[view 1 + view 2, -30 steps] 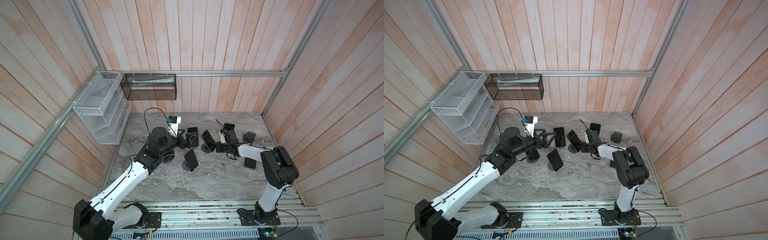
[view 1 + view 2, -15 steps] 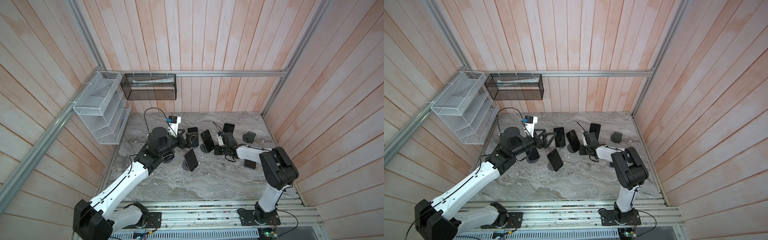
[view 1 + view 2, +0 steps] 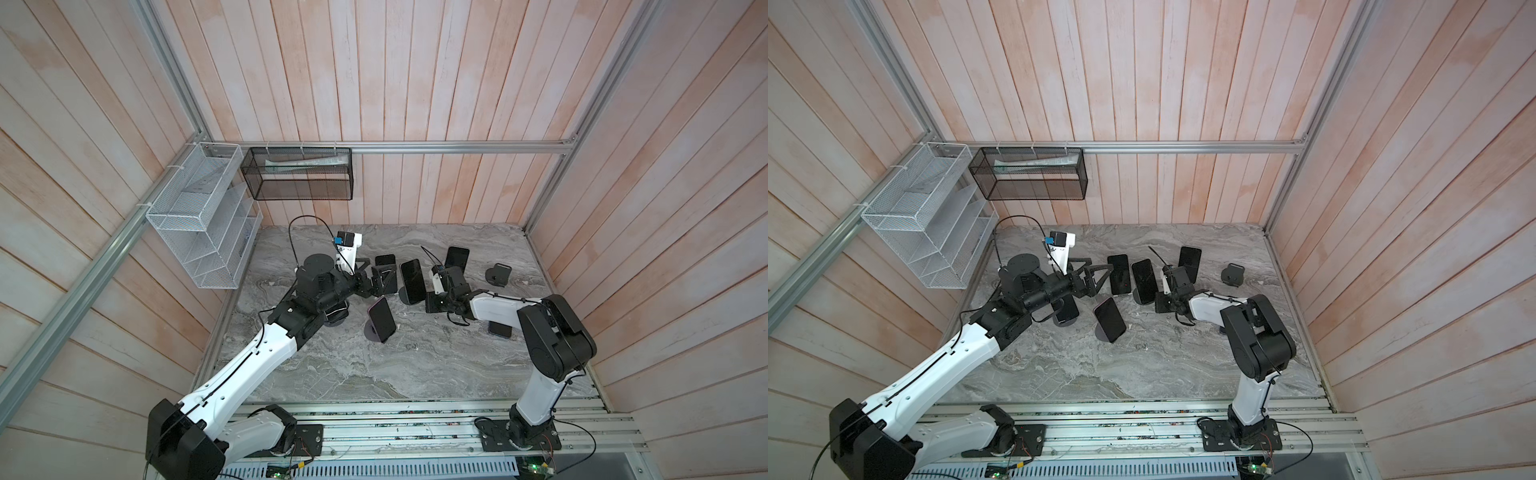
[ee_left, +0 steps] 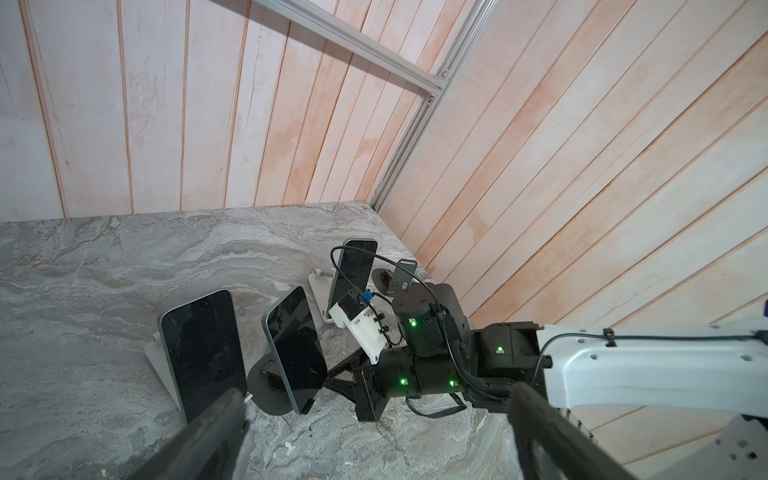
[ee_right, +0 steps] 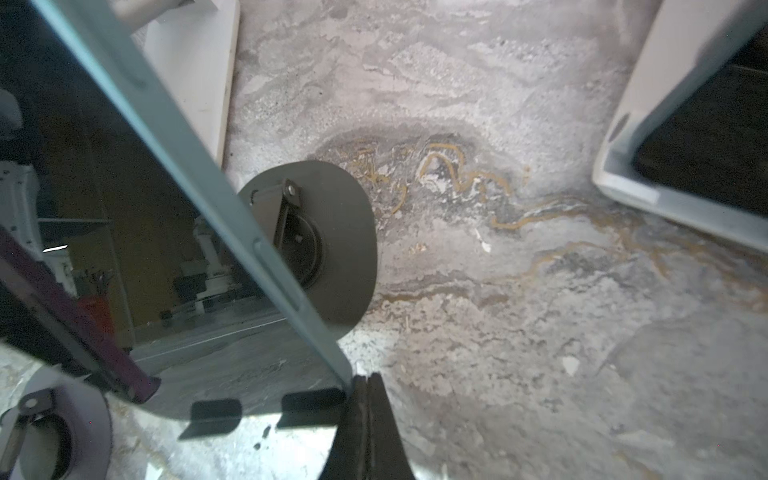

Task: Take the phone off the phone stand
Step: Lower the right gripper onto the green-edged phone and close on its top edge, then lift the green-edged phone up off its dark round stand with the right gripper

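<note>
Plainly, the right pincer [image 5: 365, 409] is pressed shut on nothing. Its tip sits just beside, perhaps touching, the lower corner of the phone [image 5: 124, 187], which leans on its phone stand [image 5: 336, 249] near the middle of the worktop [image 3: 415, 365]. The left pincer [image 3: 1091, 272] hangs wide open and empty, close to a neighbouring phone [image 4: 203, 349].

The step in hand looks like turning the phone and its stand by pushing with the shut right pincer. Closed jaws can only nudge it. Afterwards they would do well to open, straddle the long edges and lift the phone along its lean, so the bottom edge clears the two small black lips [image 5: 309, 401] before it is drawn away. The stand looks light and may drag or tip, so the free left pincer could pin its base.

The phone is a thin slab of glossy, mirror-like black glass with a matte blue-green rim and rounded corners. Its face is likely slippery, and the rim should give a surer grip. The stand is dull and dark, a flat round disc with a hinged arm. The worktop is grey veined stone.
</note>
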You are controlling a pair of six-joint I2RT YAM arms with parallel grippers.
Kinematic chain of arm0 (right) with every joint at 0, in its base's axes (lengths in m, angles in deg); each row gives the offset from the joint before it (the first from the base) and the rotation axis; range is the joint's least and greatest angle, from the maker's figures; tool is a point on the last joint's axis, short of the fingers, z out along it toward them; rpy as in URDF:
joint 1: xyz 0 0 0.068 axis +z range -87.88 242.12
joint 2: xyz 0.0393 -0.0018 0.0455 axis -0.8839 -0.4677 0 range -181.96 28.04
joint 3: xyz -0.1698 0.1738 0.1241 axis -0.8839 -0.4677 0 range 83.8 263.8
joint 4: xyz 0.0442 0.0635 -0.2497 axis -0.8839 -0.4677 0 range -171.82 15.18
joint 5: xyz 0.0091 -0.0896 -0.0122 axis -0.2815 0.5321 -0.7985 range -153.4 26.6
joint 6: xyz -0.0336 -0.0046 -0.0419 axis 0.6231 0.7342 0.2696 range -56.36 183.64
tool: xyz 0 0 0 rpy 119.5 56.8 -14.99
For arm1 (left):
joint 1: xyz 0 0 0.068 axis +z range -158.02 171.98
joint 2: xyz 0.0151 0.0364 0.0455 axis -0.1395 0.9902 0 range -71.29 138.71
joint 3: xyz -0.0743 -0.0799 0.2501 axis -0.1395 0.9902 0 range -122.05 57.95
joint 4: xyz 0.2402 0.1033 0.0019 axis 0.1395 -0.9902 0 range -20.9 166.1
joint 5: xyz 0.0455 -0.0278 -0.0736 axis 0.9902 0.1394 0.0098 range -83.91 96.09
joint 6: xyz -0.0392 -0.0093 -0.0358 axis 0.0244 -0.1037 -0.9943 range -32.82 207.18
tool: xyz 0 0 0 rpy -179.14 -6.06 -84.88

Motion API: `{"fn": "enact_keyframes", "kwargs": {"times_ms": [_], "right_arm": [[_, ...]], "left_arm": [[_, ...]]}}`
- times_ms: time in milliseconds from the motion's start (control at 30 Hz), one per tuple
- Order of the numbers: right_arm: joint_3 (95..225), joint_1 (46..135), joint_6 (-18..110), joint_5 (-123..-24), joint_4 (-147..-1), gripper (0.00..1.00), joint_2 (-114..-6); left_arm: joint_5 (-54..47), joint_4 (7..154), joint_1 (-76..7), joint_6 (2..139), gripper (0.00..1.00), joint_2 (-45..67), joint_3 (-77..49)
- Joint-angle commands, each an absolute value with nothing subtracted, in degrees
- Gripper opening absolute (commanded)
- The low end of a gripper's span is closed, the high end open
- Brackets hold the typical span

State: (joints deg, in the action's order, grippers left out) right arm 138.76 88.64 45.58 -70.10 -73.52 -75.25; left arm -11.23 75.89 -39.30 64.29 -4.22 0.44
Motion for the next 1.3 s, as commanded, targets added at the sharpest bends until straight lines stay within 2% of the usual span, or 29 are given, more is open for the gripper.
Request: {"fn": "enact_keyframes", "kwargs": {"times_ms": [0,200,333,433,567,667,867,933,1267], "right_arm": [[137.4,89.0,44.5,-70.2,-74.4,0.0,-72.8],[137.1,89.1,44.3,-69.6,-76.8,0.0,-69.7],[137.3,89.3,43.2,-67.1,-82.0,0.01,-64.0],[137.8,89.4,43.5,-65.6,-85.1,0.32,-58.9],[138.7,90.1,44.6,-63.2,-87.2,0.65,-53.9],[140.6,90.8,45.9,-62.5,-87.2,0.79,-53.0],[148.4,92.2,48.4,-63.0,-86.5,0.87,-57.8],[151.9,92.8,49.6,-63.0,-86.4,0.98,-60.5],[164.7,93.4,57.0,-66.2,-88.9,0.98,-72.1]], "left_arm": [[-11.3,76.2,-39.5,65.1,1.0,-4.7,1.1],[-11.1,76.2,-39.4,65.1,1.0,-4.8,1.1],[-9.0,75.4,-39.5,65.0,1.0,-5.0,0.8],[-3.1,73.4,-39.4,65.1,1.0,-4.7,0.4],[3.8,70.4,-38.3,63.8,1.0,-4.1,-0.7],[9.3,68.0,-35.6,60.7,1.0,-4.1,-1.4],[10.4,67.8,-29.3,55.8,1.0,-5.5,-0.7],[8.9,68.8,-28.2,55.6,1.0,-5.9,-0.2],[2.2,71.9,-27.8,56.1,1.0,-6.1,0.9]]}}
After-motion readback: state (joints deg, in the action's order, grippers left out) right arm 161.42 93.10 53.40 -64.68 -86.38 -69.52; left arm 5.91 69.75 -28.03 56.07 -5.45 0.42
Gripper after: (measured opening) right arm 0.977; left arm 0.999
